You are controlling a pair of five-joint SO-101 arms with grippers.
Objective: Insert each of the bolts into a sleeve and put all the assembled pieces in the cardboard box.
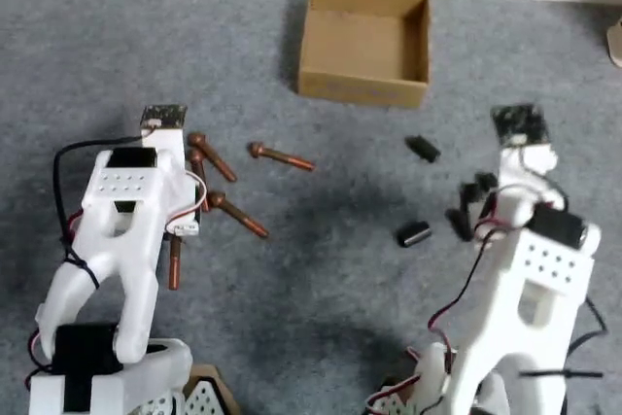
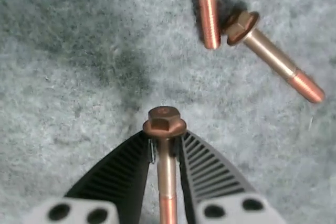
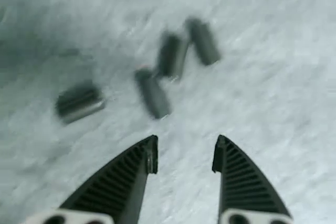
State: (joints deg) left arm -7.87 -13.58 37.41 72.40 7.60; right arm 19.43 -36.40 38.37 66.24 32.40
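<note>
My left gripper [image 2: 165, 139] is shut on the shank of a copper bolt [image 2: 167, 166], whose hex head sticks out past the fingertips just above the grey carpet. In the high view this bolt [image 1: 175, 261] shows beside the left arm. Two more bolts [image 2: 273, 56] lie close ahead, and several loose bolts [image 1: 282, 155] lie to the right of that arm. My right gripper [image 3: 184, 155] is open and holds nothing, a short way from several black sleeves [image 3: 152, 94]. The sleeves [image 1: 413, 234] lie scattered left of the right arm. The cardboard box [image 1: 364, 41] stands open at the back centre.
Grey carpet [image 1: 330, 269] covers the table, with free room in the middle between the two arms. One sleeve [image 1: 422, 149] lies apart, nearer the box. The left arm's black cable [image 1: 60, 191] loops out on its left side.
</note>
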